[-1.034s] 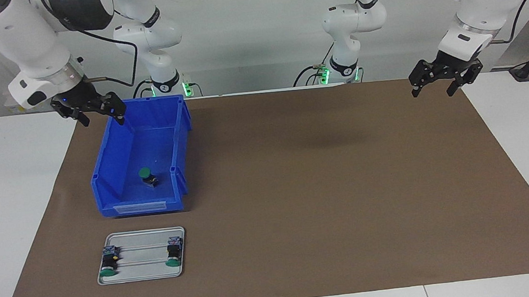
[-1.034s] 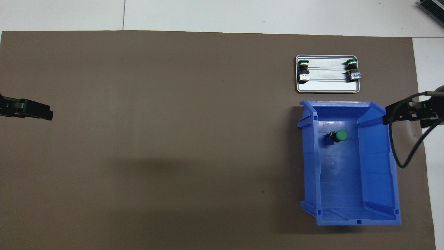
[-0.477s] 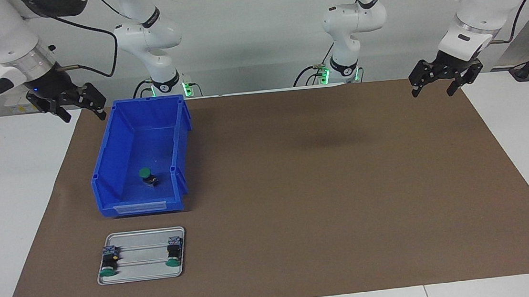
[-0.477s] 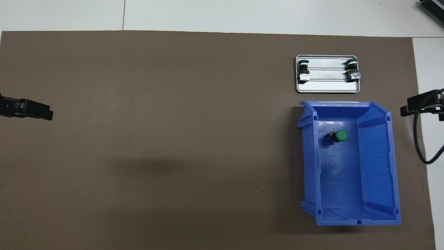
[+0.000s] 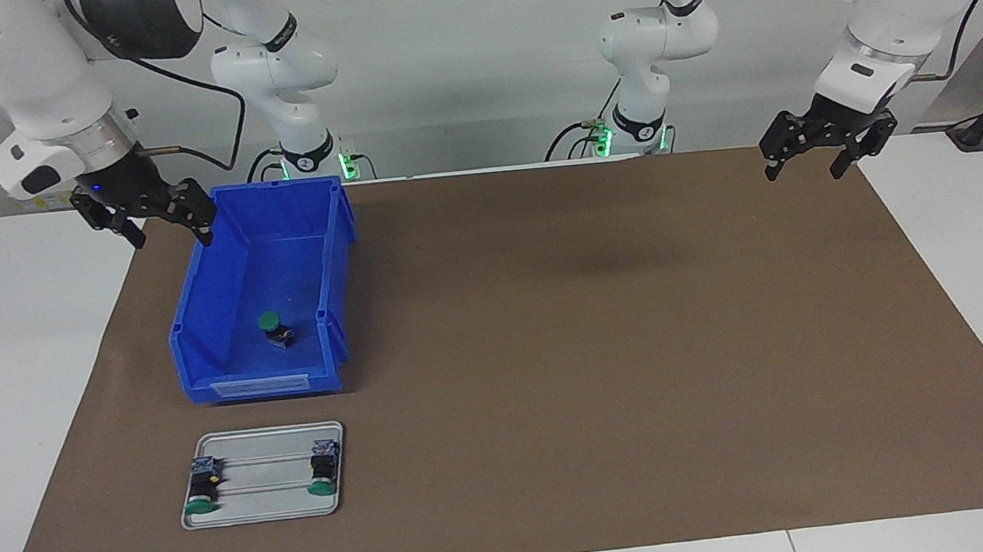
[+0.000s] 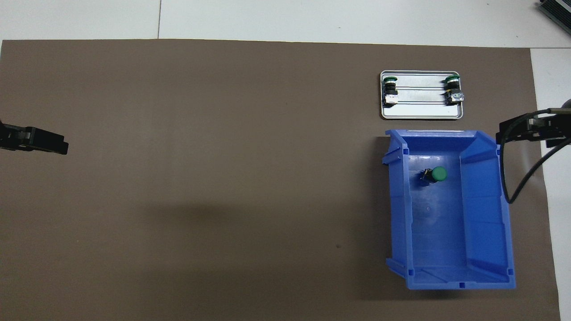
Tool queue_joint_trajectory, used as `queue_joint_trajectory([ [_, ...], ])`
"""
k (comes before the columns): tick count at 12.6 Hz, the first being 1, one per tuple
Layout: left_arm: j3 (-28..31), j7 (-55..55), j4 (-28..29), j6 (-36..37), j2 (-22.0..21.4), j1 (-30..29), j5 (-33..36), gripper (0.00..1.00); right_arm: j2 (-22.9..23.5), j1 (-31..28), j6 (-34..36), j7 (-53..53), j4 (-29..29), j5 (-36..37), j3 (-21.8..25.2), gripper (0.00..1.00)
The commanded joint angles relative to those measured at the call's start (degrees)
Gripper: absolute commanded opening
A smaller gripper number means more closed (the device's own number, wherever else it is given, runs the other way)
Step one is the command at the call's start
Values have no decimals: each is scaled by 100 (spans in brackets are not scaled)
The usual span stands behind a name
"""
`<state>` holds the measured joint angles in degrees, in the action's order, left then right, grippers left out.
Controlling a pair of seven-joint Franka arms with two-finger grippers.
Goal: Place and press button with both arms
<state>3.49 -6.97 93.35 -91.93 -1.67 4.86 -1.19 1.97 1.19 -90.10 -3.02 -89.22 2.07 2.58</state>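
A green-capped button (image 5: 272, 328) lies on the floor of the blue bin (image 5: 194, 306), near the bin's end farthest from the robots; it also shows in the overhead view (image 6: 435, 174). My right gripper (image 5: 168, 228) is open and empty, up in the air over the mat beside the bin's corner farthest from the robots; in the overhead view (image 6: 521, 129) it is just outside the bin's wall (image 6: 486, 214). My left gripper (image 5: 804, 167) is open and empty, waiting over the mat's edge at the left arm's end (image 6: 47, 143).
A silver tray (image 5: 267, 502) lies farther from the robots than the bin, with two more green buttons (image 5: 201, 490) (image 5: 323, 471) on it; it shows in the overhead view (image 6: 421, 114) too. A brown mat (image 5: 596, 347) covers the table.
My right gripper swung out from beside the bin's corner toward the table's end, then came partway back beside the bin. The left arm and the buttons have not moved.
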Motion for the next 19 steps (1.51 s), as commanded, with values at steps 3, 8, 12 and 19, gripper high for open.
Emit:
queue_joint_trajectory([
  [3,-42,-41,210,-88,-176,-55,110,100,-250,-66,71,-49,-341,207,-91,99],
  [8,-42,-41,210,-88,-176,-55,110,100,-241,-137,37,-67,-253,127,-126,100],
  [12,-42,-41,210,-97,-176,-55,110,100,-241,-128,46,-93,-254,110,-126,100],
  [19,-42,-41,210,-88,-176,-55,110,100,-233,-128,46,-111,-262,101,-135,100],
])
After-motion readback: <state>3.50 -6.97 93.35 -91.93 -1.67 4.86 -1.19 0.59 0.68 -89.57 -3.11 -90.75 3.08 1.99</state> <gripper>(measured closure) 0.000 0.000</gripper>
